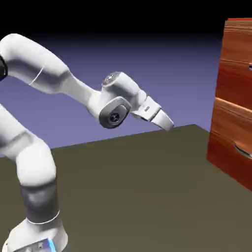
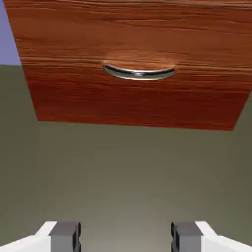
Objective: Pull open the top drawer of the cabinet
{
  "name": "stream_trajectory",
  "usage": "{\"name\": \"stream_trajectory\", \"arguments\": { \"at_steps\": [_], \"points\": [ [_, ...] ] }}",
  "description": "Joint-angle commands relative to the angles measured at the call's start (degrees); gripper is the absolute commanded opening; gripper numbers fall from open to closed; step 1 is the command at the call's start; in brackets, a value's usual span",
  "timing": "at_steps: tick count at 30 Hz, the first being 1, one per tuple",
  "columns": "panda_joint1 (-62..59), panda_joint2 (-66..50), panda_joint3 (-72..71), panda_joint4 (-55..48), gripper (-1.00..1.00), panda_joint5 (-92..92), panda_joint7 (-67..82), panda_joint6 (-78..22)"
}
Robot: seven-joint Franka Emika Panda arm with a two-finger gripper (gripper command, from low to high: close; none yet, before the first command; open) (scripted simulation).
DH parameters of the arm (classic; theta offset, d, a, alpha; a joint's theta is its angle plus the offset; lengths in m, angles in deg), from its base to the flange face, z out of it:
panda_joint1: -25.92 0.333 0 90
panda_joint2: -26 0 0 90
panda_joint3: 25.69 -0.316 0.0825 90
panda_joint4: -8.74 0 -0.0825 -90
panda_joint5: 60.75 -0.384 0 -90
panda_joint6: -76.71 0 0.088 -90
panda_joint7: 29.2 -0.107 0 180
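Facing the Cabinet: Surroundings and Markings

The dark olive table [image 1: 128, 197] extends beneath the arm [image 1: 37, 167] and the cabinet [image 1: 234, 103]. The cabinet stands at the exterior view's right, cut off by the frame edge. Its top drawer [image 1: 238, 81] sits above the lower drawer [image 1: 229, 157]; the top drawer's handle [image 1: 250, 68] is only partly visible. The lower drawer's curved handle [image 2: 139, 74] faces the hand camera. The gripper [image 2: 126, 238] is released, fingertips wide apart, and stands clear of the cabinet. Marks on the round joint caps [image 1: 115, 117] are too small to read.
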Motion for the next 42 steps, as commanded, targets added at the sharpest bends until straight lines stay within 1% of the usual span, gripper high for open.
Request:
{"name": "stream_trajectory", "arguments": {
  "at_steps": [1, 42],
  "points": [
    [-2.08, 0.33, -1.61, -1.45, 0.00, -2.05, -0.14, -0.18],
    [-87.21, 14.04, -67.40, -60.72, 0.00, -86.12, -5.84, -7.48]
  ]
}}
